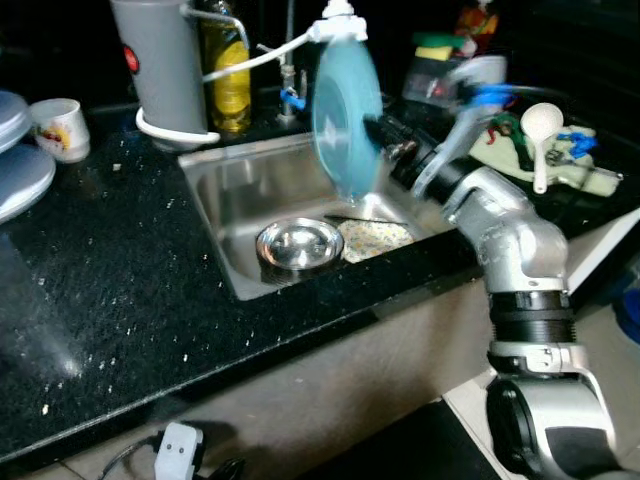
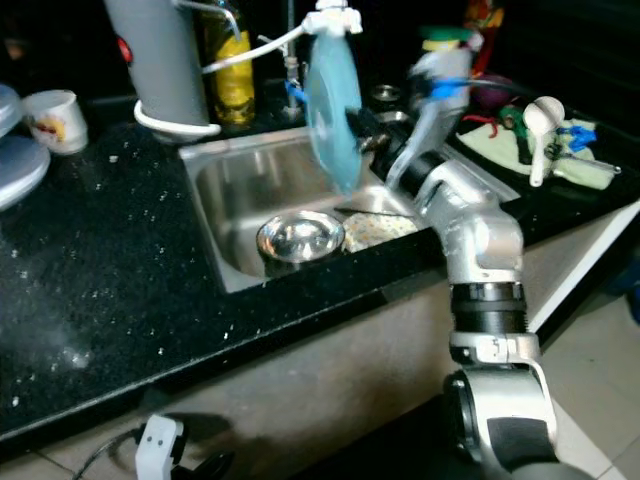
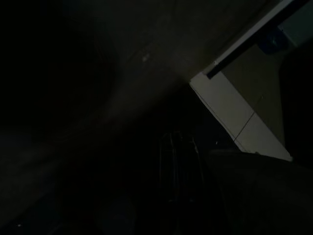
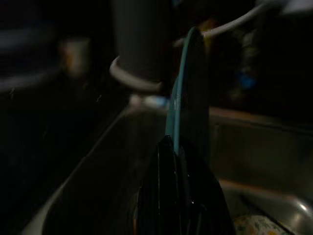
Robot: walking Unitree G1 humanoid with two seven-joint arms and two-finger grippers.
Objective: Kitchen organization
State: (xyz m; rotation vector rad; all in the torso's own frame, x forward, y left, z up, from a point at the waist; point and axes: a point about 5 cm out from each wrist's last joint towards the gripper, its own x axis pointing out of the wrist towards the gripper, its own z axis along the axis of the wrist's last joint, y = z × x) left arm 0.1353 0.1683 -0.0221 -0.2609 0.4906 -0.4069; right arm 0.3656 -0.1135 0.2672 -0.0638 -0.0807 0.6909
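My right gripper (image 1: pixel 382 132) is shut on the rim of a light blue plate (image 1: pixel 345 118), holding it upright on edge above the steel sink (image 1: pixel 235 190). In the right wrist view the blue plate (image 4: pixel 183 105) rises edge-on from between the black fingers (image 4: pixel 168 191). A steel bowl (image 1: pixel 299 243) lies in the sink bottom beside a speckled patterned plate (image 1: pixel 376 236). My left arm hangs idle in the dark.
A grey canister (image 1: pixel 165 65) with a white hose and a yellow oil bottle (image 1: pixel 229 75) stand behind the sink. A mug (image 1: pixel 60 128) and a tiered rack sit at the far left on the black counter (image 1: pixel 110 290). Utensils and a white ladle (image 1: pixel 541 135) lie to the right.
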